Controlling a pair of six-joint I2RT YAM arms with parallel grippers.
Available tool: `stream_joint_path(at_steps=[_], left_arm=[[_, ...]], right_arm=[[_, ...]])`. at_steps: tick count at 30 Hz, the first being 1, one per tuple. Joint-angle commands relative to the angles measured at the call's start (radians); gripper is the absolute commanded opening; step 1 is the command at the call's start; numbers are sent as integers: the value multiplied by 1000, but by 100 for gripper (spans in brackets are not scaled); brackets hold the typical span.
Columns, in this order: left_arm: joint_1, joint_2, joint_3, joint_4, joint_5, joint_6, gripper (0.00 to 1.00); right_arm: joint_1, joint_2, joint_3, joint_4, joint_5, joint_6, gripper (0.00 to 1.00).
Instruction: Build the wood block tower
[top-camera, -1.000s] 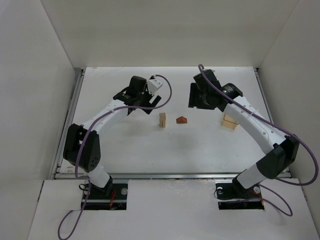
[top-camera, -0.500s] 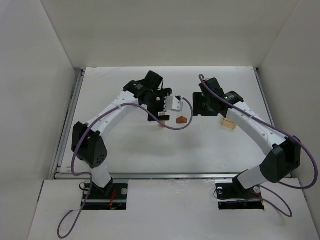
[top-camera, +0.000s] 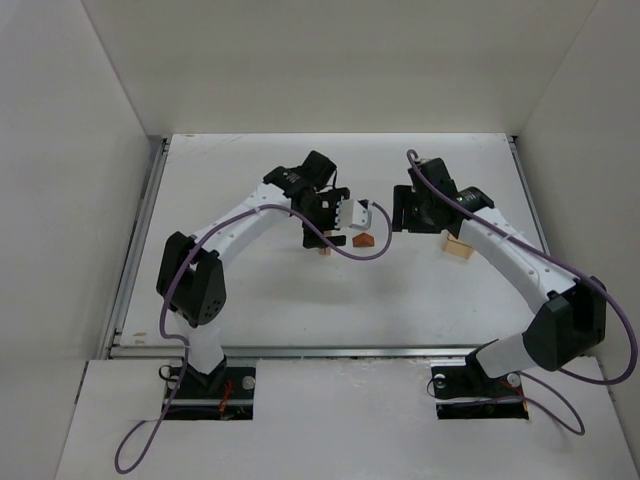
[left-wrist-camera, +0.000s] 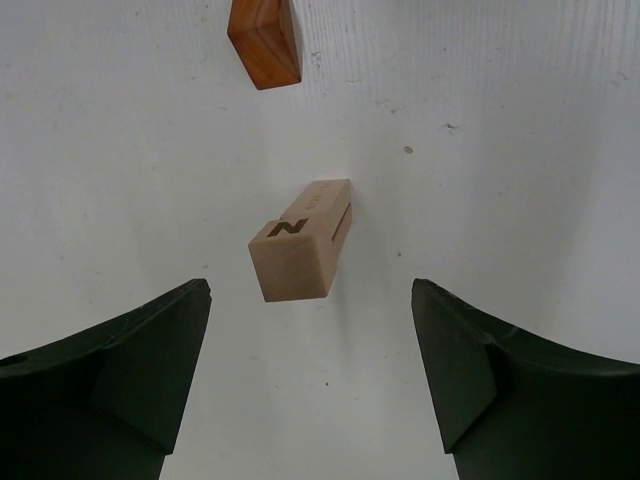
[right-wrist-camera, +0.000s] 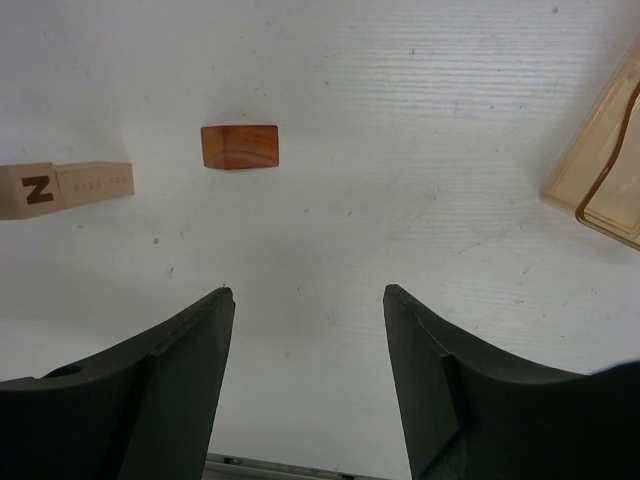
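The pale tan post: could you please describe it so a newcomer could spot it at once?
On the white table, between the two arms, look below the open left claw. The pale tan post is the slim block there, with a dark N on its side near the square end, unlike the reddish-brown roof-shaped piece beside it and the larger tan box by the right arm.

I note white links and black joints on the left arm (top-camera: 235, 224) and right arm (top-camera: 510, 254). A purple cable (top-camera: 352, 258) runs along each. The left gripper (left-wrist-camera: 310, 300) has dark, smooth, wedge-shaped fingers (left-wrist-camera: 110, 380).
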Motion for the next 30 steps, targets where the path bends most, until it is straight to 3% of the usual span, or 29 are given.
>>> stream_joint_path(at_steps=[1, 18, 30], left_arm=[[-12, 4, -8, 9, 8, -14, 79], [-22, 22, -57, 89, -47, -53, 54], [-22, 31, -57, 109, -76, -62, 48]], right_arm=[[-8, -29, -6, 49, -19, -12, 67], [-17, -29, -24, 58, -19, -12, 67], [-17, -29, -33, 58, -28, -12, 67]])
